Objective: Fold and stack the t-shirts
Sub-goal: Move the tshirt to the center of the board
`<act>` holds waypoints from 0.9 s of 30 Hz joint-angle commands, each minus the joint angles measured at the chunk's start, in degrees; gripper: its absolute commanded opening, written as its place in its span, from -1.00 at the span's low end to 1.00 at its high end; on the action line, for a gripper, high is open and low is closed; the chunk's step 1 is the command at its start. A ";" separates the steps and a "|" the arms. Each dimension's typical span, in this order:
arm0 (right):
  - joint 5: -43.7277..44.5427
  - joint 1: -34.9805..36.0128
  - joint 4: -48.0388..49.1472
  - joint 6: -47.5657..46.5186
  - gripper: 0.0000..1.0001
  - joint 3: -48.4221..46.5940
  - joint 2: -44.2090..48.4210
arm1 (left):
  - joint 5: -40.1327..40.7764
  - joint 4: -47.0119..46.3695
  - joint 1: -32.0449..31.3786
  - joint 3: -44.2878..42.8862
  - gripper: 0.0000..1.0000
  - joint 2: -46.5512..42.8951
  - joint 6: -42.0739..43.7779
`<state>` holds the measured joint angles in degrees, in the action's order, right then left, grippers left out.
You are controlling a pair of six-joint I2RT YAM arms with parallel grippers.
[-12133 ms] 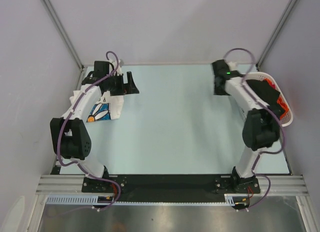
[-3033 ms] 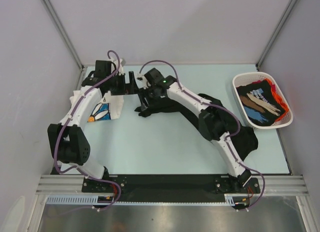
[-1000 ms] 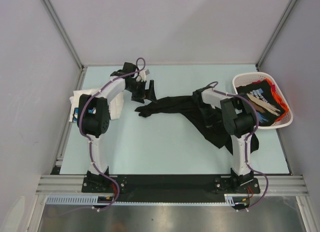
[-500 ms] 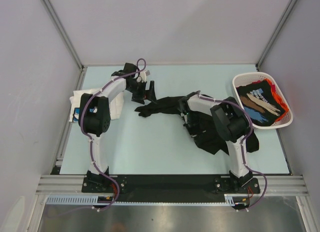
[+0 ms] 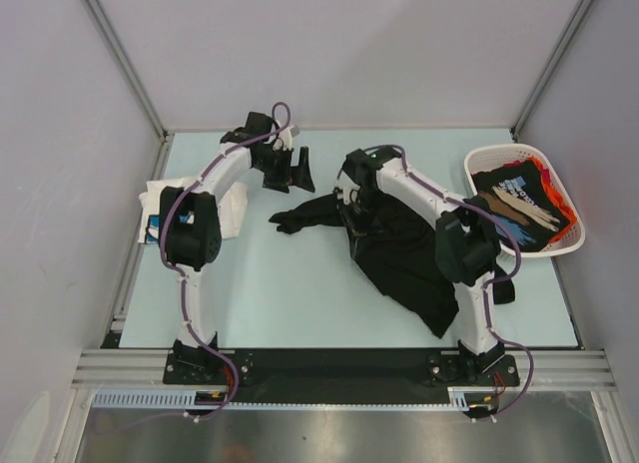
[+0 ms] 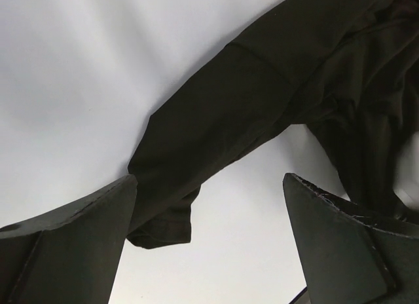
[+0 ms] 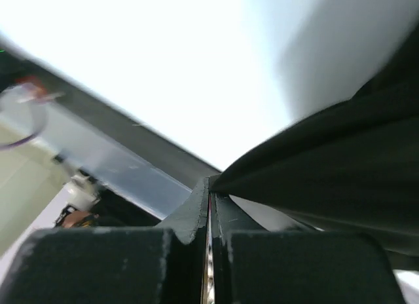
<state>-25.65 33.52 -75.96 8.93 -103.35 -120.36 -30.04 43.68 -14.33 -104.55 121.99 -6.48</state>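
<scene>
Right pincer is hauling the black t-shirt at mid-worktop toward the left. The cloth now trails back to the near right corner. That's spreading out, no fold yet. The right wrist view alone shows the grip: pressed together, pinching a black fold. The left wrist view shows the left pincer spread and empty over the sleeve. The white tee sits at the left edge.
</scene>
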 commanded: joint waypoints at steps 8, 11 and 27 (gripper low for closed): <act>-17.24 4.72 0.03 -0.84 -1.00 2.62 8.64 | 1.04 0.26 0.18 -3.64 0.99 2.11 -1.60; -17.24 3.93 -0.32 -0.23 -0.98 2.98 10.48 | 2.00 0.35 0.18 -4.95 0.99 2.46 -2.13; 18.35 -14.97 7.75 4.26 0.21 -7.04 10.34 | -4.32 -4.57 -0.44 -3.30 0.99 1.50 -5.92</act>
<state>-13.65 20.29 -72.40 12.84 -108.66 -108.12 -32.27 40.40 -14.41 -109.80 125.49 -12.05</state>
